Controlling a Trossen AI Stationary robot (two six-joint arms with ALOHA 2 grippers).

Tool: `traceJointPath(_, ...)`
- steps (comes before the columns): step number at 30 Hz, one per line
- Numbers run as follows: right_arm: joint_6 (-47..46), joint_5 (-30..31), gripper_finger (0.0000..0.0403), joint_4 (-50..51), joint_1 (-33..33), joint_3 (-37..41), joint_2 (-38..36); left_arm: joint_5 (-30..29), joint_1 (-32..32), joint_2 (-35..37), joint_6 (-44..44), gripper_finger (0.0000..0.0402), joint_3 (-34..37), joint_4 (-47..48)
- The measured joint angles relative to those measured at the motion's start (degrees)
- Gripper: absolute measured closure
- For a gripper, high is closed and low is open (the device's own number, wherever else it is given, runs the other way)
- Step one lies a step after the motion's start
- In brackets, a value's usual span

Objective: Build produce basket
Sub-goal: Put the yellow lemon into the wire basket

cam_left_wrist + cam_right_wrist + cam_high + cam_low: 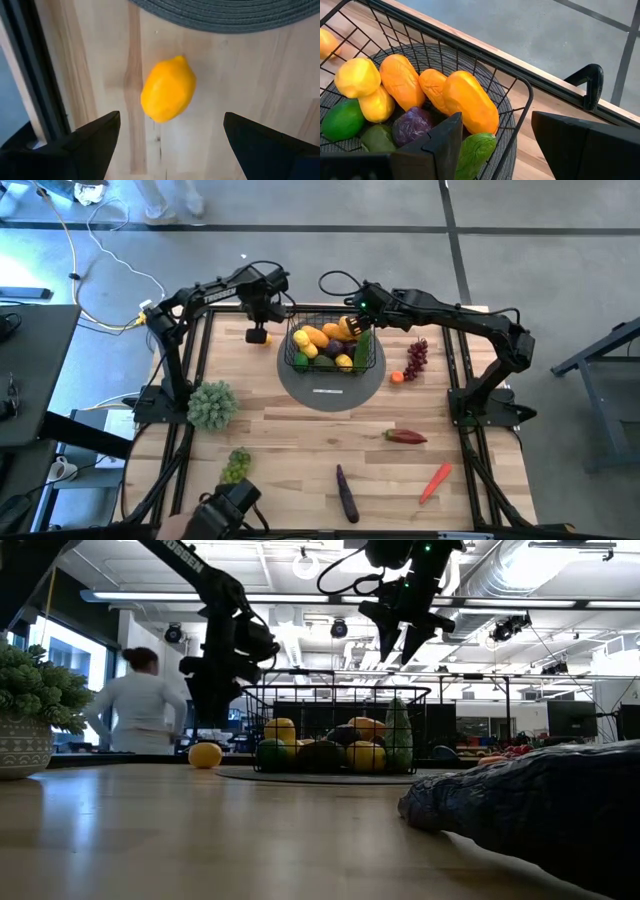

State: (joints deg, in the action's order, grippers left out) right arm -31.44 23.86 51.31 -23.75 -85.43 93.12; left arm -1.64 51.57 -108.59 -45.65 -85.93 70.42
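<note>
The black wire basket [330, 345] stands on a round grey mat [330, 385] at the table's far middle, holding yellow, orange, green and purple produce [420, 100]. A yellow lemon [168, 89] lies on the wood to the left of the basket [258, 336]. My left gripper [170, 135] hangs open above the lemon, a finger on either side, touching nothing. My right gripper [495, 145] is open and empty above the basket's far right corner [405, 640]. Loose on the table lie red grapes [417, 357], green grapes [236, 465], a red pepper [405, 437], an aubergine [346, 492] and a carrot [435, 481].
A potted green plant [210, 405] stands at the table's left. A small orange piece [397, 377] lies beside the mat. A black clamp [590, 85] sits on the table's far edge. A person in white [140, 705] stands in the room beyond. A dark object [225, 510] sits at the near edge.
</note>
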Motion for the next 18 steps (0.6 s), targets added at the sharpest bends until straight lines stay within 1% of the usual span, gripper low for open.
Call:
traceJointPath(3, 0.0, 0.0, 0.0182, 0.0, 0.0, 0.0, 0.0, 0.18, 0.0, -0.38, 0.02, 0.0055, 0.47, -0.1)
traceJointPath(6, 0.0, 0.0, 0.0182, -0.02, 0.0, 0.0, 0.0, 1.18, 0.07, -0.4, -0.79, 0.0055, 2.71, -0.58)
traceJointPath(10, 0.0, 0.02, 0.0182, -0.02, 0.0, 0.0, 0.0, 1.0, 0.07, -0.44, -1.03, 0.0055, 4.94, -1.69)
traceJointPath(18, 0.0, 0.02, 0.0182, -0.05, 0.0, 0.0, 0.02, -0.36, 0.04, -0.44, 0.49, 0.0055, 7.85, -7.2)
